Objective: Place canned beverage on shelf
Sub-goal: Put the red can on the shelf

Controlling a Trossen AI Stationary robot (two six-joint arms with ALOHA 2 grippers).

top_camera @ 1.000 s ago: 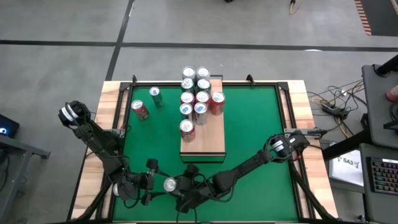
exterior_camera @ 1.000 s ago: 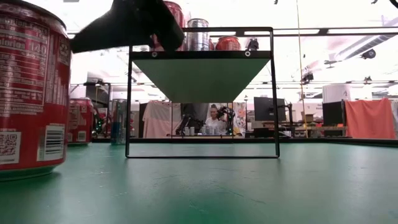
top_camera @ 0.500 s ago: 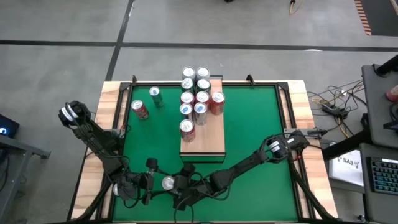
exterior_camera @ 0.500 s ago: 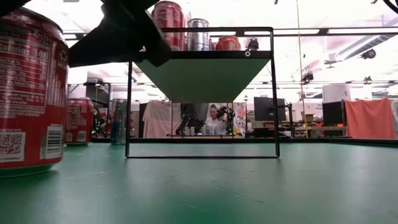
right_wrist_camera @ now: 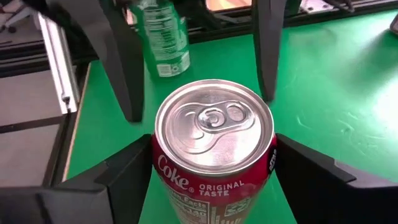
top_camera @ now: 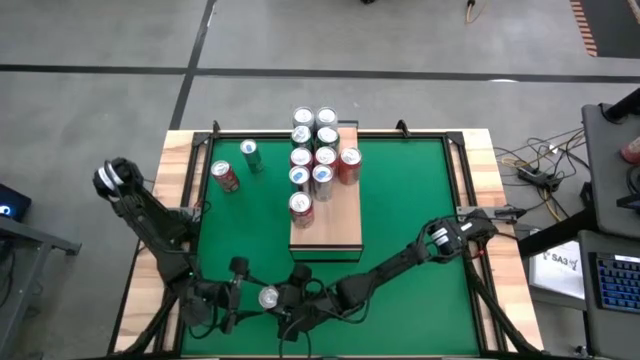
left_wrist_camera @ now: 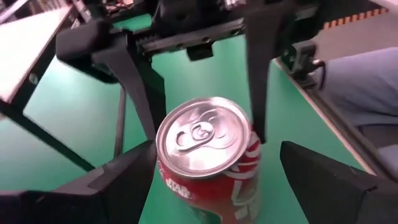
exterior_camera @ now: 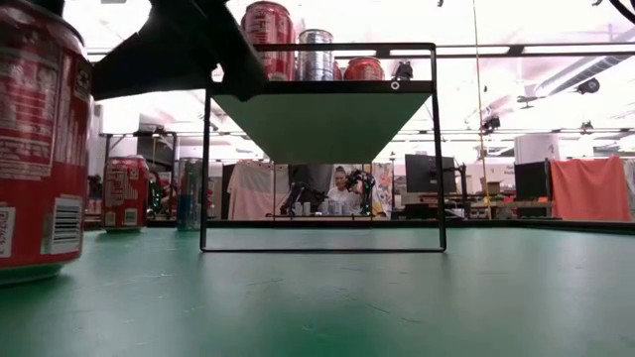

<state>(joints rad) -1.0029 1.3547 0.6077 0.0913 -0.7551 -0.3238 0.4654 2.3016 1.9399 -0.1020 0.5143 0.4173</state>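
A red Coke can [top_camera: 268, 297] stands upright on the green table near its front edge and looms large at the left of the low view [exterior_camera: 40, 149]. My right gripper [right_wrist_camera: 214, 155] reaches in from the table's right and is shut on the can. My left gripper [left_wrist_camera: 214, 163] comes from the left and stands open around the same can. One of its fingers [left_wrist_camera: 124, 177] is close beside the can's wall and the other [left_wrist_camera: 323, 180] stands apart. The shelf [top_camera: 326, 215] runs down the table's middle, with several cans on its far part. My right gripper pinches the can's upper side wall [right_wrist_camera: 163, 169] between its two fingers [right_wrist_camera: 121, 177], one on each side just below the rim. It reaches in from the table's right, slanting slightly down. The can stays upright with its base [exterior_camera: 35, 273] on the table. My left gripper has one finger right by the can's wall [left_wrist_camera: 163, 171]; whether they touch I cannot tell.
A second red can [top_camera: 226, 176] and a green can [top_camera: 248, 154] stand on the table at the far left. The shelf's dark frame [exterior_camera: 322, 149] rises ahead in the low view. Bare green surface [top_camera: 410, 200] lies right of the shelf.
The red can has shifted a little toward the table's left edge and stays upright on its base. My left gripper has drawn slightly up and toward the left edge.
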